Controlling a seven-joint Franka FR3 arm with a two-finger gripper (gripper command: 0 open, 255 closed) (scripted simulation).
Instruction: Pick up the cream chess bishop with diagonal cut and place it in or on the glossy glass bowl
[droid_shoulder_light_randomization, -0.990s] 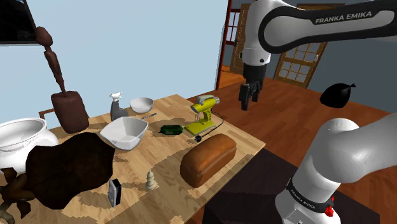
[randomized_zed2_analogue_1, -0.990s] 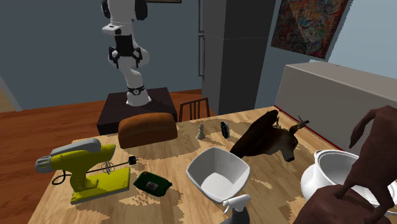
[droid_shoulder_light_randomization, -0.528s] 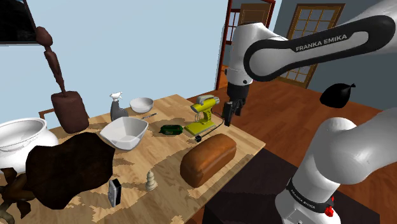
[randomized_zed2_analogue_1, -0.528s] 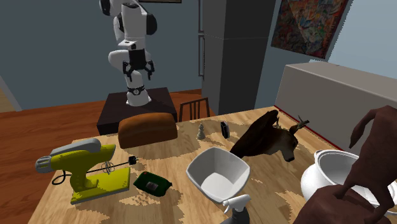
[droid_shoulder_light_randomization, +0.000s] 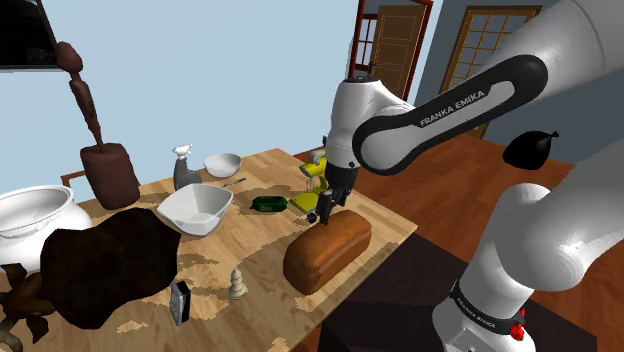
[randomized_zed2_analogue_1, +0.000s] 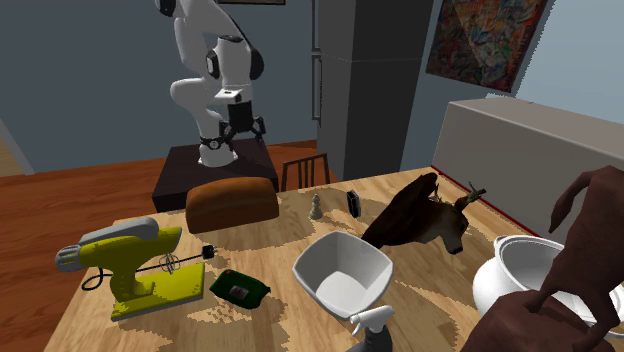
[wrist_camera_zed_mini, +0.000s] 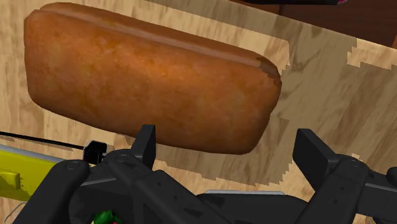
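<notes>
With its fingers spread and nothing between them, the gripper (droid_shoulder_light_randomization: 325, 207) hangs close over the bread loaf (droid_shoulder_light_randomization: 328, 250), pointing down at the table (droid_shoulder_light_randomization: 265, 248). In the wrist view the loaf's brown crust lies just beyond the fingertips (wrist_camera_zed_mini: 146, 132). The yellow hand mixer (randomized_zed2_analogue_1: 130, 265) sits just beside the hand. Task status: nothing done yet, by my reading. The cream chess bishop (droid_shoulder_light_randomization: 237, 284) stands upright and untouched on the wood, past the loaf toward the shoulder view's lower left, near a small dark box (droid_shoulder_light_randomization: 180, 300) and well apart from the gripper. The bowl, taken to be the white squarish one (droid_shoulder_light_randomization: 203, 224), sits farther back on the table and looks empty. Left to do: approach, grasp, lift, carry to the bowl, release. Arm pose: the forearm slants down from the shoulder view's upper right, and the wrist bends to aim the hand roughly straight down over the table's edge nearest the stand.
</notes>
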